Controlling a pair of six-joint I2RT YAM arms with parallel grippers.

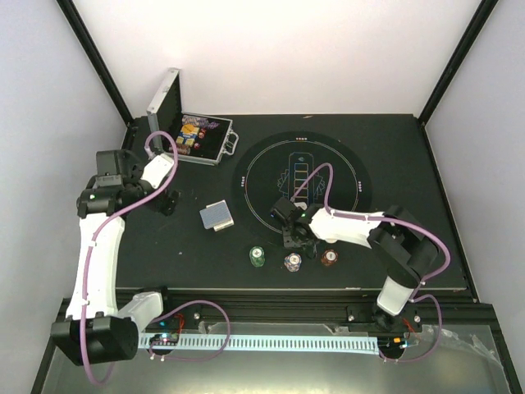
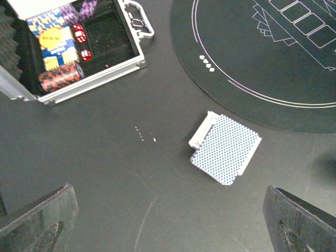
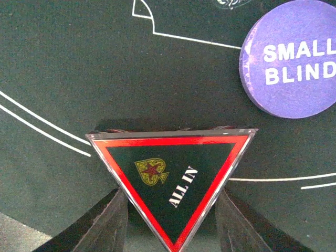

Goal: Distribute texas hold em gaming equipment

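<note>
My right gripper [image 1: 289, 232] is shut on the red triangular "ALL IN" marker [image 3: 170, 173]. Its fingers [image 3: 107, 220] press the marker's two slanted sides, low over the near edge of the round mat [image 1: 344, 160]. A purple "SMALL BLIND" button [image 3: 294, 65] lies on the mat just beyond. Green [image 1: 257, 257], blue-white [image 1: 293, 262] and dark red [image 1: 330, 257] chip stacks stand in a row near the front edge. The blue-backed card deck [image 1: 216, 216] [image 2: 226, 149] lies left of the mat. My left gripper [image 1: 168, 201] [image 2: 168, 220] is open and empty, hovering near the deck.
The silver case [image 1: 197, 135] [image 2: 79, 47] stands open at the back left, holding more chips, a card box and red dice. Black frame posts rise at the back corners. A metal rail runs along the near edge.
</note>
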